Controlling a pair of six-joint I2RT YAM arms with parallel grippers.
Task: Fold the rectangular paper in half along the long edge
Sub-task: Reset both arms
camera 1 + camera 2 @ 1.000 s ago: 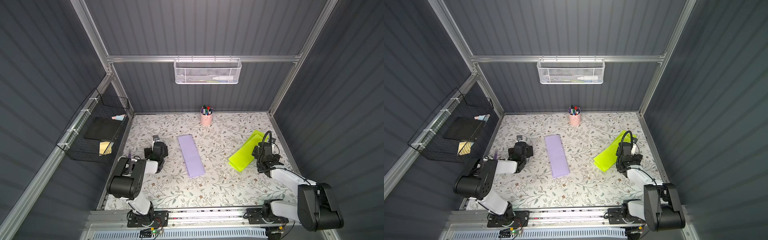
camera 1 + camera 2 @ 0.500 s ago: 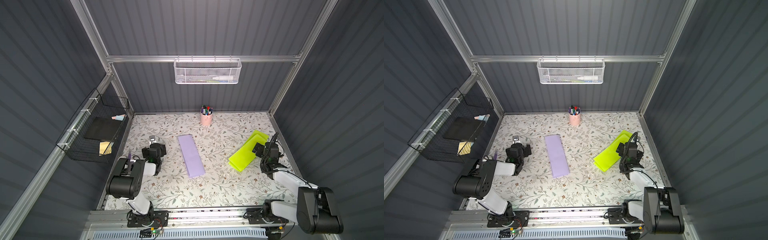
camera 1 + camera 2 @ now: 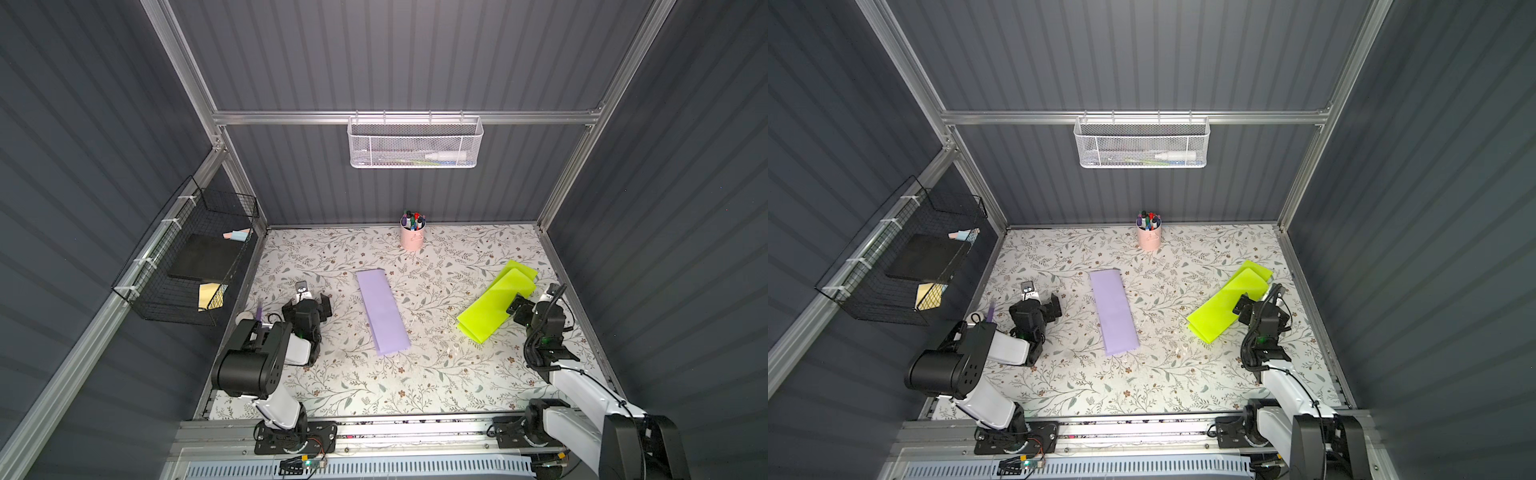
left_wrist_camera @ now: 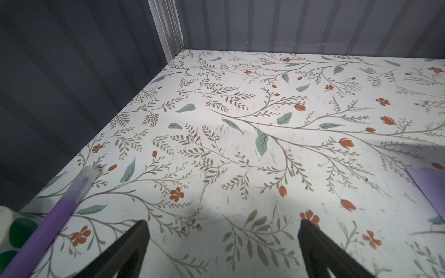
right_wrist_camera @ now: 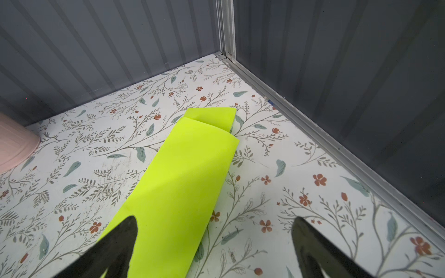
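Lime paper (image 5: 183, 178) partly underlies right gripper (image 5: 214, 220), jaws spread; left gripper (image 4: 223, 222), likewise spread, sees just a corner of lilac paper (image 4: 431, 190).

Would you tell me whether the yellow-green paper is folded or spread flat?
Folded: the yellow-green paper lies doubled over, its upper layer ending short of the lower one at the far end, as the right wrist view and both top views show.

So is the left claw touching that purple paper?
Apart. In a top view, bare floral table shows between the open left claw and the purple paper.
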